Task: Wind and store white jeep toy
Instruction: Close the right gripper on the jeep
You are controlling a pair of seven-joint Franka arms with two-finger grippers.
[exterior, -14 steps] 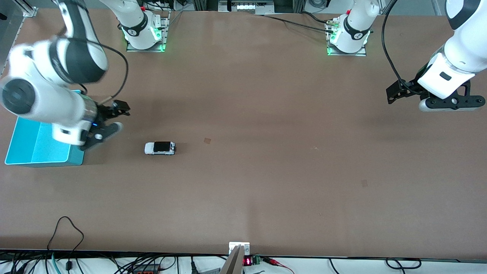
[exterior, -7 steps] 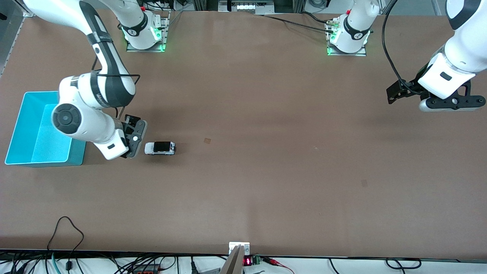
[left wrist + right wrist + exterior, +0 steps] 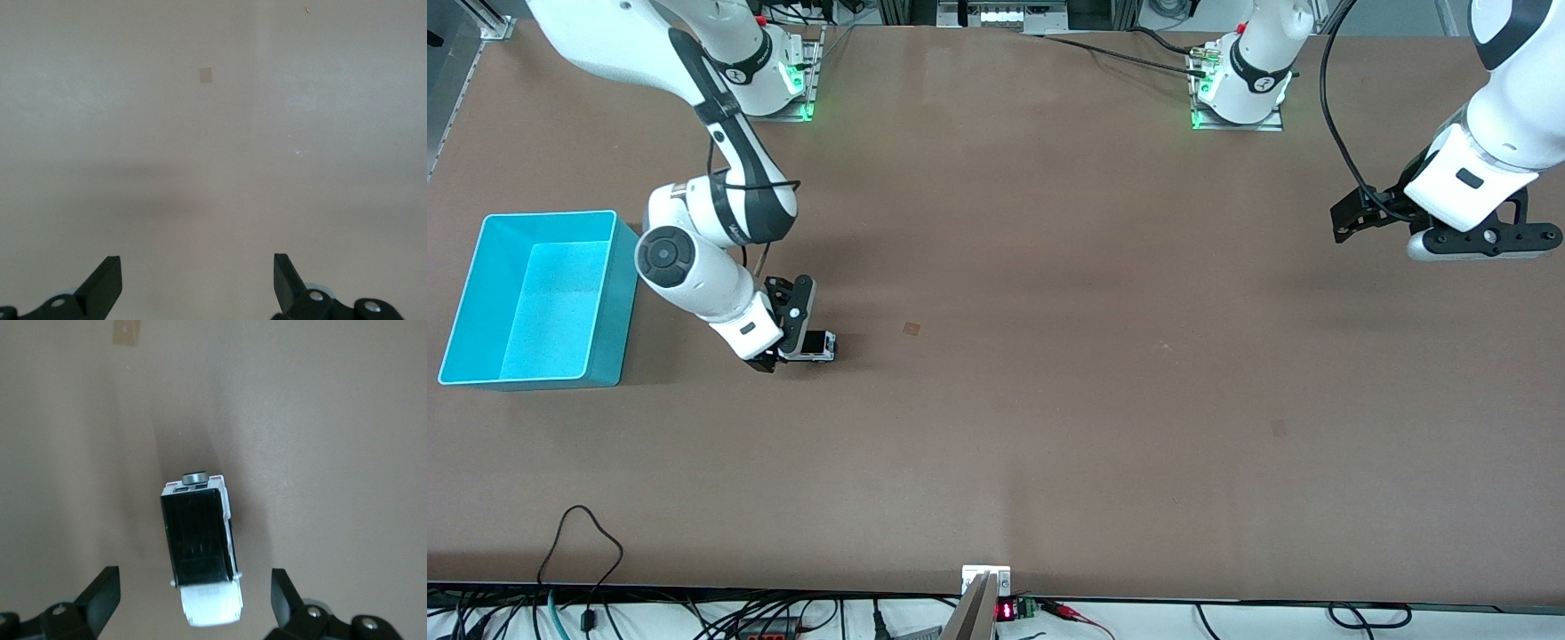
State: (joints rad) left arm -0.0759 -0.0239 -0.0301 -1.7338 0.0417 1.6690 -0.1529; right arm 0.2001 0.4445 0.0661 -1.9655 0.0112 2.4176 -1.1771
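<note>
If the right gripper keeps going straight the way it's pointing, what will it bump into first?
Most likely the white jeep toy. The right gripper points down at the table with its fingers open on either side of the car, so it would probably straddle the car before reaching the table.

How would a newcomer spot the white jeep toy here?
Start at the turquoise bin at the right arm's end of the table. Beside it, under the right hand, open, sits the white jeep toy, the only car, with a black ribbed roof.
</note>
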